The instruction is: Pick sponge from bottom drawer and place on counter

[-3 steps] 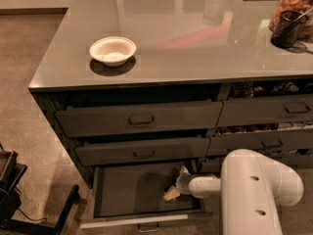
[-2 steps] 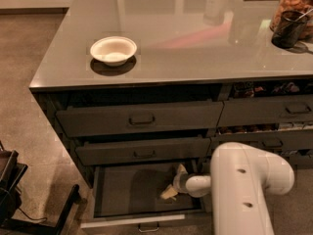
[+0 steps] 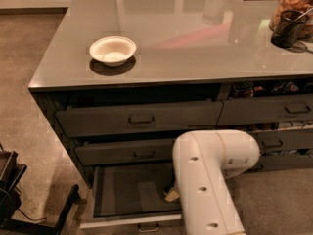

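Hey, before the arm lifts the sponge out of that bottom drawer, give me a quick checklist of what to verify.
1. Bottom drawer pulled open: ok.
2. Sponge inside the drawer: cannot tell.
3. Gripper down in the drawer, mostly hidden by the arm; grasp: cannot tell.
4. Bare counter space right of the white bowl: ok.
5. Lift path past the drawer above: cannot tell.

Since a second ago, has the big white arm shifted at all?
Yes. The arm swung left, now covering the right end of the bottom drawer. Its pincer is low inside that drawer, mostly hidden behind the arm.
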Available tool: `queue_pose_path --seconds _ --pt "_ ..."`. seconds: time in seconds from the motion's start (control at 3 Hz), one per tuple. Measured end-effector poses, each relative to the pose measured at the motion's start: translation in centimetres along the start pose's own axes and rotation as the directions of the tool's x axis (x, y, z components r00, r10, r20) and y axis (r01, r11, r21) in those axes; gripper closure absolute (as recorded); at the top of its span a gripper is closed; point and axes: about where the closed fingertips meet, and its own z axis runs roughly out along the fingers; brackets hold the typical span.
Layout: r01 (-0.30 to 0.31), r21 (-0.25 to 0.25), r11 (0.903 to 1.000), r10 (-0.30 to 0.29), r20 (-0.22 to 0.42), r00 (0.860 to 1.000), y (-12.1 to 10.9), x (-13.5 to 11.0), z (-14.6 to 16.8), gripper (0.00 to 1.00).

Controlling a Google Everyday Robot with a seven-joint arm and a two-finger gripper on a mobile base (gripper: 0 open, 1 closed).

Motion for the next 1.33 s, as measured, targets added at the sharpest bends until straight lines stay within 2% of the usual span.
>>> queue_pose_path --seconds 0.33,0.67,1.0,1.33 --pt "-0.073 -0.01 0.9973 0.073 -0.001 0.997 0.8 0.5 1.4 0.0" --pt "-0.218 -0.057 0.9742 0.221 0.047 0.974 0.8 1.5 2.8 0.0" --pt "-0.237 -0.045 0.9704 0.241 0.09 0.966 -1.8 1.1 2.4 0.0" --pt "-0.237 -0.045 0.9704 0.241 0.09 0.966 -1.7 1.1 2.4 0.0"
